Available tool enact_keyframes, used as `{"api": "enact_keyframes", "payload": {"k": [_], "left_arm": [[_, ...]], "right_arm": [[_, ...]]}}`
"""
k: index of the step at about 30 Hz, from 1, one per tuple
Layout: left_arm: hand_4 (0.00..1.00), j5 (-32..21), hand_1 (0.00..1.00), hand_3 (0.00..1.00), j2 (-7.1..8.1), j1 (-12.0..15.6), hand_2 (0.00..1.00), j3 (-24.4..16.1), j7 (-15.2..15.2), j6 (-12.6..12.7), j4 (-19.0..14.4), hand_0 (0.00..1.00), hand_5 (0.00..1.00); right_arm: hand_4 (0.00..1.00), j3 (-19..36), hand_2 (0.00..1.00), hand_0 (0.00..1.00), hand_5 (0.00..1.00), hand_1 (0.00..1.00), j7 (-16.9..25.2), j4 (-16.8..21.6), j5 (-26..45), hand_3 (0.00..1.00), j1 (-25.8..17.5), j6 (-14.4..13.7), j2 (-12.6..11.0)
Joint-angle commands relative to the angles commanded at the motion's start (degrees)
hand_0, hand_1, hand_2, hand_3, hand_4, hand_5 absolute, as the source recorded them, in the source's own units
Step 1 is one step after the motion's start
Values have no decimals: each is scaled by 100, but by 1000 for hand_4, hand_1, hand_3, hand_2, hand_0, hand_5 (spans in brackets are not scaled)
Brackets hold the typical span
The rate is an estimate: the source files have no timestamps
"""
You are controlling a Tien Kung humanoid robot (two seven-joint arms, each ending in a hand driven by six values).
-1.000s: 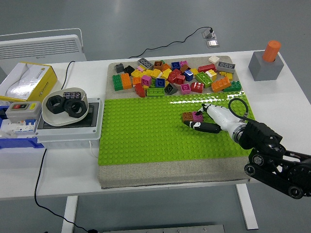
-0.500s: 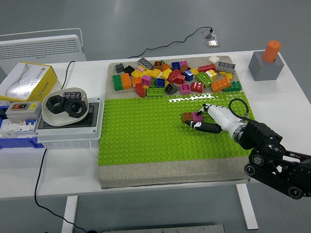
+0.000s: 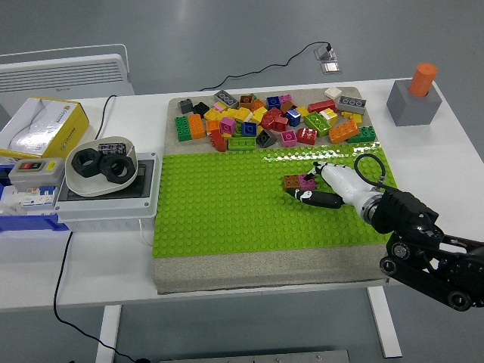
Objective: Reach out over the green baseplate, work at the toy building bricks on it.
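Right hand point(image 3: 327, 186) reaches in from the right over the green baseplate point(image 3: 227, 204). Fingertips sit at the small brick pair point(image 3: 299, 181), a brown brick joined to a pink one, right of the plate's centre. Can't tell if it's gripping or only touching them. Probably placed there to press or pick the pair. Loose bricks point(image 3: 272, 117) lie piled beyond the plate's far edge, likely the supply.

Bright even light; glare on green baseplate point(image 3: 287, 156).
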Motion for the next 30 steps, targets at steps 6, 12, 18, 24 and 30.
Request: {"api": "enact_keyframes", "payload": {"k": [6, 12, 18, 24, 30], "left_arm": [[998, 10, 629, 843, -4, 2, 646, -2, 4, 3, -2, 713, 998], [998, -8, 629, 844, -13, 10, 647, 8, 4, 17, -7, 713, 998], [998, 3, 628, 844, -13, 16, 650, -1, 16, 23, -13, 713, 998], [998, 10, 629, 844, -6, 27, 650, -7, 19, 13, -14, 713, 998], [998, 19, 629, 844, -10, 36, 651, -12, 19, 7, -12, 713, 998]], "right_arm": [[830, -31, 998, 998, 998, 998, 0, -68, 20, 722, -4, 4, 19], [827, -23, 998, 998, 998, 998, -5, -49, -4, 721, -4, 3, -4], [830, 127, 998, 998, 998, 998, 66, 101, 47, 723, 1, -38, -74], [840, 198, 998, 998, 998, 998, 197, 213, 505, 737, -25, -110, -157], [853, 485, 987, 998, 612, 979, 465, 375, 797, 647, -133, -345, -291]]}}
